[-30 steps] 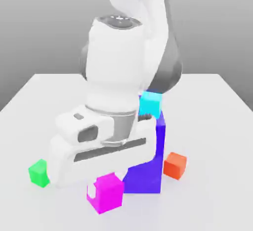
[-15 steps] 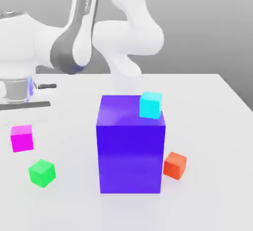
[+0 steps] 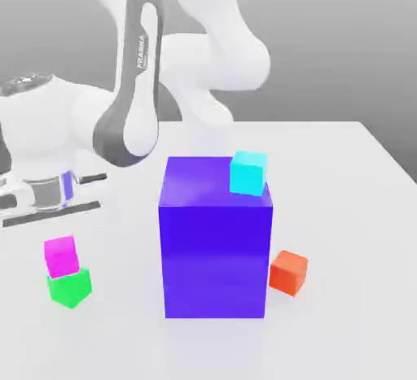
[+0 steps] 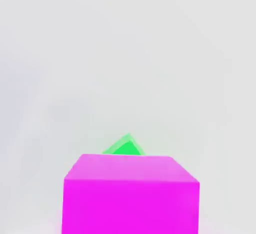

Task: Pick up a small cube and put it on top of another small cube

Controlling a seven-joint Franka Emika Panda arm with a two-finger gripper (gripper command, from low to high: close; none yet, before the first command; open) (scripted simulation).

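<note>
1. The small cube (image 3: pixel 59 255) is plain, matte, bright magenta-pink.
2. It sits directly above the green cube (image 3: pixel 70 287), touching or nearly so, at the exterior view's left of the big purple-blue block (image 3: pixel 216 248) on the white bench (image 3: pixel 342 207).
3. The tool is closed tight on the small cube; its fingers are hard to make out.
4. In the hand view the small cube (image 4: pixel 131 194) hides most of the green cube (image 4: pixel 125 148).

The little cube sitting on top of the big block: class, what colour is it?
Cyan. The small cube rests on the purple-blue block, clearest in the exterior view.
</note>
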